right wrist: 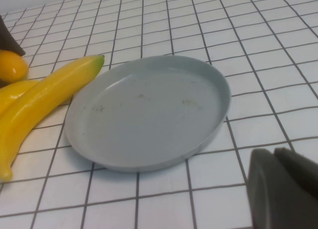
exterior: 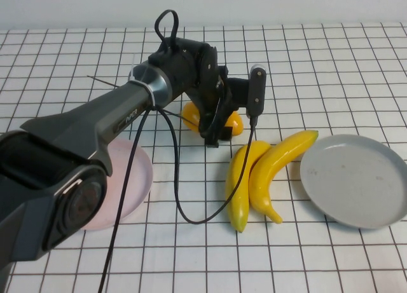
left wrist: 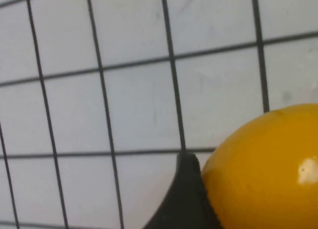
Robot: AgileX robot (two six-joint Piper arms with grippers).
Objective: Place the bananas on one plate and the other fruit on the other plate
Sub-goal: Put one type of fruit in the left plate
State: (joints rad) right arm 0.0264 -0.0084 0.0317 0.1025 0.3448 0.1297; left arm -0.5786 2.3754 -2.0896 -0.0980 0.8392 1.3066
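One white gridded tabletop [exterior: 331, 255], pale backdrop

**Counting the Things on the Table**

There are two bananas. One banana [exterior: 240, 183] lies on the left, and the other banana [exterior: 278, 167] lies just beside it on the right, touching it.

There are two plates. The grey plate [exterior: 353, 180] is on the right. The pink plate [exterior: 141, 172] is on the left, partly hidden by the arm.

One orange fruit [exterior: 193, 115] can be seen, just behind the bananas. The arm covers part of it, so more may hide there.
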